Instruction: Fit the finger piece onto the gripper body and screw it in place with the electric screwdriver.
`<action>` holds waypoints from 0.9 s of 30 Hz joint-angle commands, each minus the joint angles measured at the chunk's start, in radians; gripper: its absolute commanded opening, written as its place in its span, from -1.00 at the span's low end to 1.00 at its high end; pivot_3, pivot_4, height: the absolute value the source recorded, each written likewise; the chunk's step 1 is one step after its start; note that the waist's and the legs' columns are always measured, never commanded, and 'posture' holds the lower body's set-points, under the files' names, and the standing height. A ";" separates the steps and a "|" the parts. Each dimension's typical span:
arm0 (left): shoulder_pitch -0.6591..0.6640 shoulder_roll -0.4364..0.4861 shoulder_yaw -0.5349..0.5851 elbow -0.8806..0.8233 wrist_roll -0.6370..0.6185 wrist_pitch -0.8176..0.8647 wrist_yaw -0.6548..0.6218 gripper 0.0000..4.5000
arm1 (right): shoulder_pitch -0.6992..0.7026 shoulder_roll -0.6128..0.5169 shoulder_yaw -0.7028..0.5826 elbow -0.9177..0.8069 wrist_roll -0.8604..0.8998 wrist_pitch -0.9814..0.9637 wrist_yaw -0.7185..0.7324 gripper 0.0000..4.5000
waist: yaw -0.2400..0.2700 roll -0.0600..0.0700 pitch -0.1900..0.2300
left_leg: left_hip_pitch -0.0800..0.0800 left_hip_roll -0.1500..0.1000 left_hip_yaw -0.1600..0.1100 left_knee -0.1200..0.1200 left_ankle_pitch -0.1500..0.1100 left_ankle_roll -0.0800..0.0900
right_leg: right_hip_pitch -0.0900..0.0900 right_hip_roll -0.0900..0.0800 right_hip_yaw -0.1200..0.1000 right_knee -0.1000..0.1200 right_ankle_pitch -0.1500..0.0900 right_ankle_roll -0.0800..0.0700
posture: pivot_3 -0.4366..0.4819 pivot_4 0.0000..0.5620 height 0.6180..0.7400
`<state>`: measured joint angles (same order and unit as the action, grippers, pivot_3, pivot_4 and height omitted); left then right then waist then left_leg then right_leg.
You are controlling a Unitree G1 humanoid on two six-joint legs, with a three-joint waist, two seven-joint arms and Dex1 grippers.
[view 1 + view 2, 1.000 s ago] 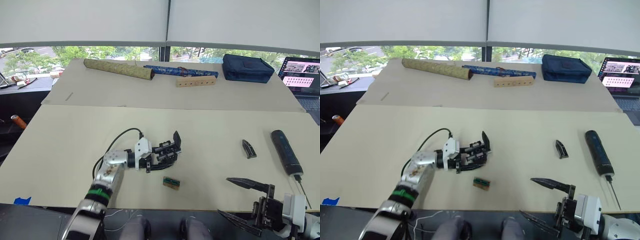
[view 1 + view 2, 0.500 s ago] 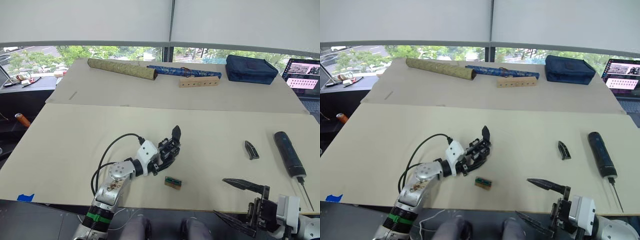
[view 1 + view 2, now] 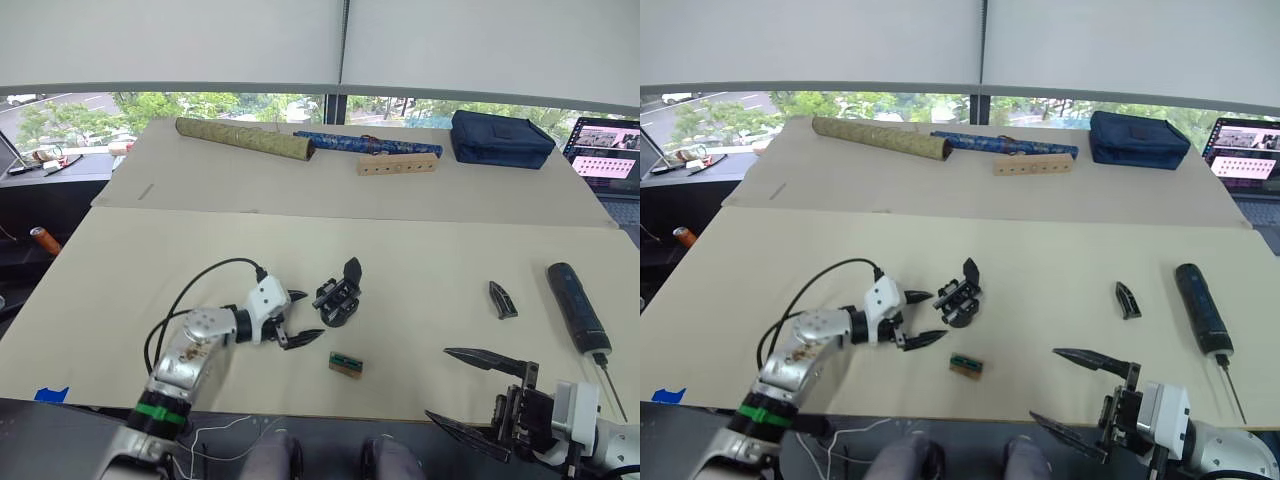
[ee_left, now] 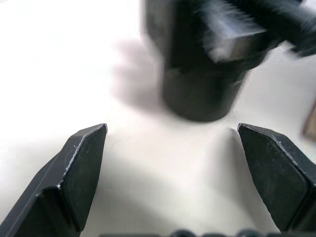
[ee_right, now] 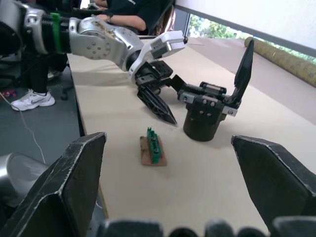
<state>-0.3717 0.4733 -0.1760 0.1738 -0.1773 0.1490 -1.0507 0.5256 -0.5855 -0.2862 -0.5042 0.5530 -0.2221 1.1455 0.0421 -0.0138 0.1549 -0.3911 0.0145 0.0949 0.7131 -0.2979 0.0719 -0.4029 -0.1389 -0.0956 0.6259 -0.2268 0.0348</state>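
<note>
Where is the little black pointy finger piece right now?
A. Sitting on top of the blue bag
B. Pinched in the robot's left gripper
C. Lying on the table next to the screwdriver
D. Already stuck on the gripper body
C. The finger piece lies flat on the table just beside the electric screwdriver, with neither gripper touching it.

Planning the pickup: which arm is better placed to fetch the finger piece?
The right. The finger piece lies on the right side of the table, nearer the open right gripper; the open left gripper sits by the gripper body.
</note>
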 commanded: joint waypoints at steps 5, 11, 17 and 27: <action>-0.227 -0.056 -0.041 0.381 -0.025 -0.281 -0.329 0.99 | -0.012 -0.013 -0.009 -0.005 0.005 -0.012 -0.006 1.00 | 0.001 0.000 0.000 | -0.001 -0.001 0.002 0.000 0.003 -0.004 | 0.000 0.001 0.000 0.000 0.000 0.000 | -0.05 -0.47 1.00; -0.351 -0.134 -0.077 0.589 0.037 -0.406 -0.396 0.99 | 0.009 -0.021 -0.022 -0.029 0.006 -0.012 -0.012 1.00 | -0.003 -0.001 0.000 | -0.001 -0.001 0.002 0.001 0.001 -0.001 | 0.000 0.001 0.000 0.000 0.000 0.001 | -0.05 -0.47 1.00; -0.384 -0.201 -0.068 0.711 0.069 -0.525 -0.385 0.99 | 0.040 -0.026 -0.041 -0.049 0.008 -0.014 -0.026 1.00 | -0.003 -0.001 0.000 | -0.001 -0.001 0.002 0.001 0.000 0.001 | 0.000 0.001 0.000 0.000 0.000 0.001 | -0.05 -0.47 1.00; -0.344 -0.176 -0.007 0.675 0.041 -0.544 -0.358 0.04 | 0.073 -0.019 -0.043 -0.054 -0.001 -0.028 -0.038 1.00 | -0.006 -0.001 0.000 | -0.001 0.000 0.001 0.001 -0.001 0.002 | 0.000 0.001 0.000 0.000 0.000 0.001 | -0.05 -0.47 1.00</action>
<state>-0.7291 0.2791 -0.2097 0.8829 -0.1202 -0.4069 -1.4205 0.5917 -0.6041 -0.3068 -0.5223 0.5501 -0.2216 1.1086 0.0358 -0.0144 0.1551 -0.3925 0.0145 0.0958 0.7143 -0.2989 0.0738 -0.4033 -0.1377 -0.0956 0.6257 -0.2267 0.0358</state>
